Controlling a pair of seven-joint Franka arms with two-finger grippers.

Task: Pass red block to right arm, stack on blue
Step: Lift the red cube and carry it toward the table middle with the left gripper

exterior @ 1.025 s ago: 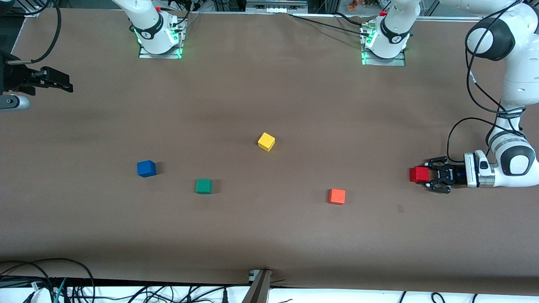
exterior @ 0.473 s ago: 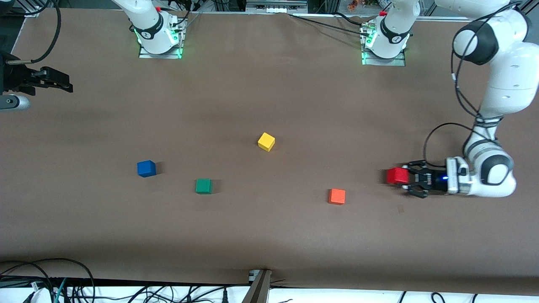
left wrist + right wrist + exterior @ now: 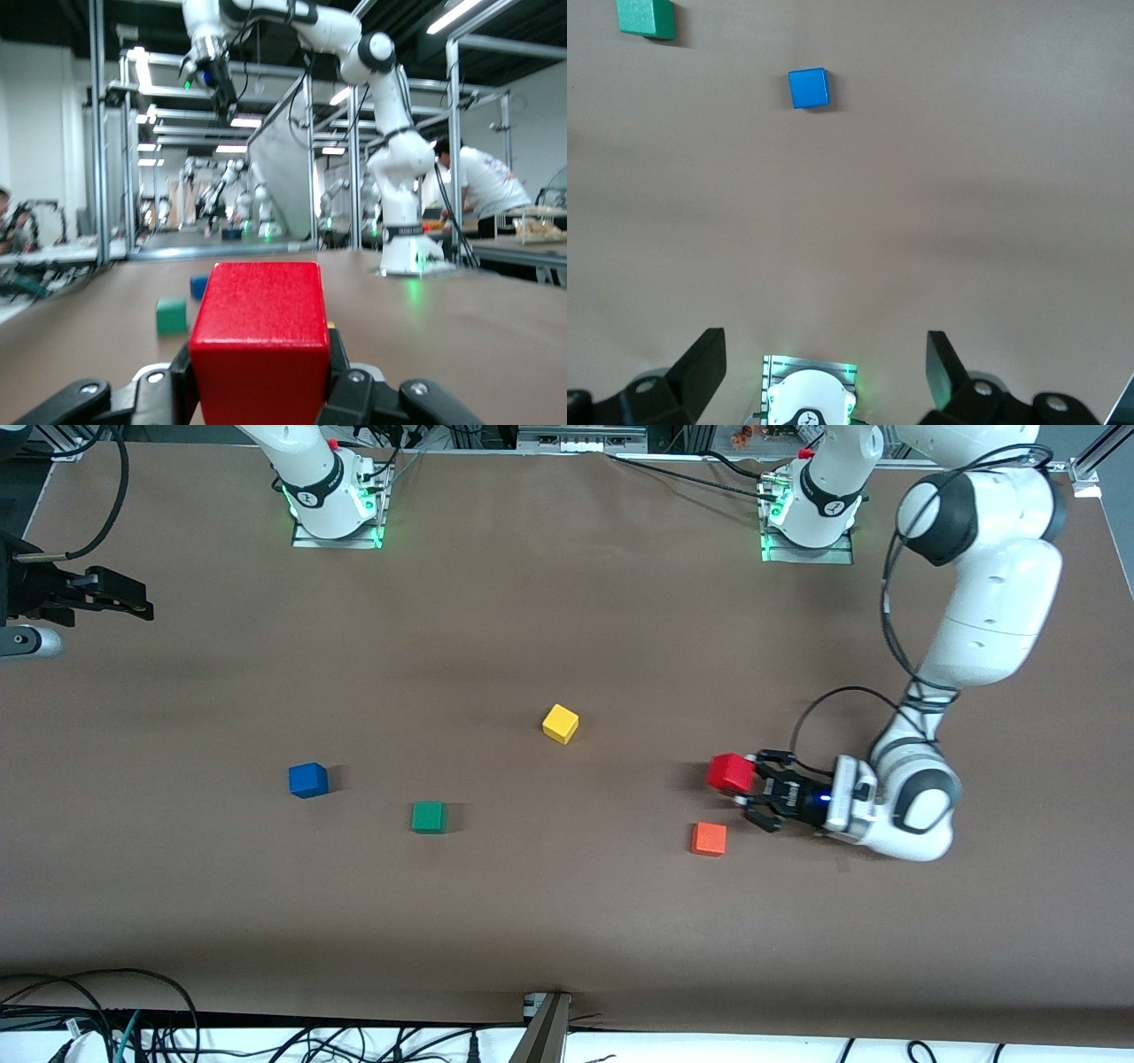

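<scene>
Moved since before: left gripper has carried the small bright red cube in from the left arm's end of the table toward the middle. All the other cubes stay where they were.
Orange cube: this small plain orange cube sits on the brown table, nearest to the front camera of all the cubes.
Green cube: a small plain green cube sits a little farther from the front camera, toward the right arm's end.
Left gripper: its black fingers are squeezed tight on the red cube, one on each side. It hangs over the table just beside the orange cube, pointing toward the right arm's end.
Red cube: it is up in the air in the left gripper's grip, not touching the table. In the left wrist view it fills the middle.
Blue cube: a small plain blue cube sits alone near the right arm's end, with nothing on it. It is well apart from the red cube.
Yellow cube: a small plain yellow cube sits near the middle, farthest of the cubes from the front camera.
Right gripper: this slim black claw waits over the table edge at the right arm's end, with its fingers spread wide and nothing in them.
</scene>
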